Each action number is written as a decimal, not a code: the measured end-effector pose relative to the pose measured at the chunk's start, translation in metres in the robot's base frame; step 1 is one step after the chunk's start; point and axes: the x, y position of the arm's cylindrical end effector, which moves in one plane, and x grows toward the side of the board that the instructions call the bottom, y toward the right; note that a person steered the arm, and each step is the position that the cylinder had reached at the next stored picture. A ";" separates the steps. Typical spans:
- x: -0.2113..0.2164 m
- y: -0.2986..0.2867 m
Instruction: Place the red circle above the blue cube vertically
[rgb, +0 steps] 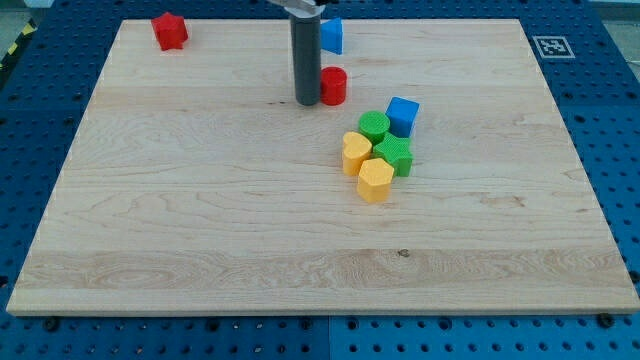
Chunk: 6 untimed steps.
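The red circle (334, 86) is a short red cylinder on the wooden board, upper middle of the view. My tip (306, 102) rests on the board right against the red circle's left side. The blue cube (402, 115) sits to the lower right of the red circle, apart from it, at the top right of a cluster of blocks. My rod (305, 55) rises straight up from the tip and partly covers another blue block (332, 34) near the board's top edge.
A cluster lies below and left of the blue cube: two green blocks (374, 126) (394, 155), a yellow heart (356, 152) and a yellow hexagon (375, 180). A red star (169, 30) sits at the top left corner. The board (200, 220) lies on a blue perforated table.
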 end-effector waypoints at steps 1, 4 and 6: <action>-0.008 0.003; -0.033 -0.011; -0.009 0.011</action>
